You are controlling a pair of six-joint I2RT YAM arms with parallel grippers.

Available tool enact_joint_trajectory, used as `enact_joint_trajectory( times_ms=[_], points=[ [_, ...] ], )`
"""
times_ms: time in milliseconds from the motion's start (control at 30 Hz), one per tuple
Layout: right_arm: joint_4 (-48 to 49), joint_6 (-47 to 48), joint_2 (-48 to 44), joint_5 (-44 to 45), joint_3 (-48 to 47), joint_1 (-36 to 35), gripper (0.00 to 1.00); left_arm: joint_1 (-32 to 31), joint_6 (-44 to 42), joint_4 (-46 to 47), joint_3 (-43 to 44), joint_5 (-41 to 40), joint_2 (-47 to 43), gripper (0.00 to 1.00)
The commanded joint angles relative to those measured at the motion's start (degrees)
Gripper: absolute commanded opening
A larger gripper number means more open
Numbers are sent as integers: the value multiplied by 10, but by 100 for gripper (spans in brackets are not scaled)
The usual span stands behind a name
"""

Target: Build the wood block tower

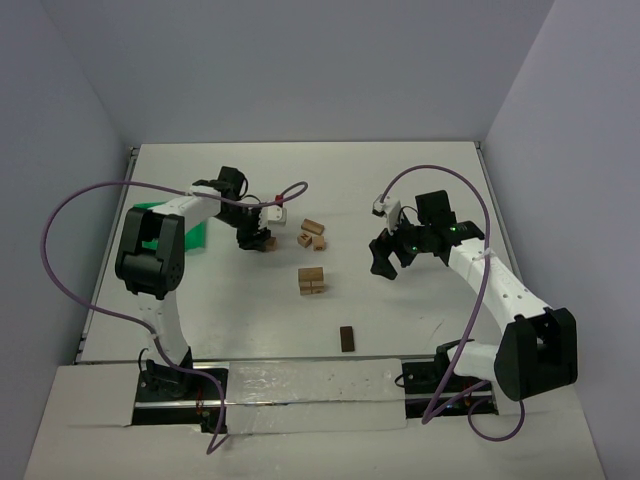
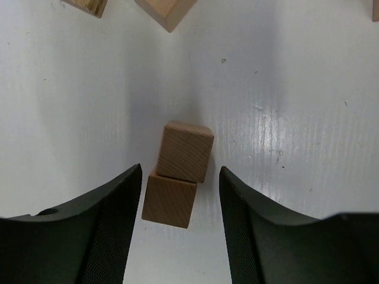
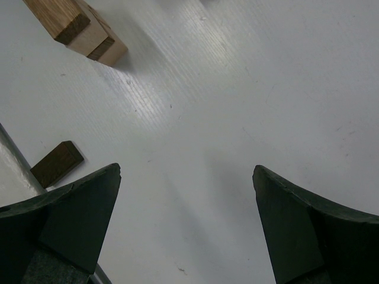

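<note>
White table (image 1: 400, 180) under me, green bin (image 1: 193, 235) at far left, half behind my left arm. My left gripper (image 1: 256, 243) is down low just right of the bin, jaws apart, straddling two wood cubes (image 2: 185, 151) that touch each other; I'm not clamped on them. My right gripper (image 1: 386, 264) hangs over bare table, jaws spread wide, holding nothing. The tower (image 1: 312, 280) stands mid-table between my grippers, loose wood blocks (image 1: 311, 234) just beyond it, a dark flat block (image 1: 347, 338) lying nearer my bases
</note>
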State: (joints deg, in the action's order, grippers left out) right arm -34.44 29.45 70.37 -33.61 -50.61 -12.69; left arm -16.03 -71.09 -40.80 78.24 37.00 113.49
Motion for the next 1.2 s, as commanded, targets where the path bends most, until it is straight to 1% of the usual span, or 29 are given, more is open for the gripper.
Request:
enact_joint_trajectory(
  times_ms=[0,133,400,667,733,833,967,1167],
  points=[
    [1,3,1,-4,-22,2,100,1,-20,23,-6,11,-3,58],
    [1,1,3,-6,-25,3,100,2,-25,38,-19,5,-12,51],
    [-1,0,4,-6,-28,2,100,1,-32,37,-27,10,-22,39],
    [-3,0,1,-8,-31,2,100,1,-25,42,-36,16,-37,33],
    [-3,-1,0,-8,-31,2,100,1,-24,40,-37,18,-39,28],
    [-5,-1,-1,-7,-30,2,100,1,-19,41,-39,18,-42,16],
    [-4,-1,-1,-6,-31,2,100,1,-14,41,-39,20,-47,11],
    [-4,-2,-2,-7,-31,2,100,1,1,43,-36,22,-54,1]
  ],
)
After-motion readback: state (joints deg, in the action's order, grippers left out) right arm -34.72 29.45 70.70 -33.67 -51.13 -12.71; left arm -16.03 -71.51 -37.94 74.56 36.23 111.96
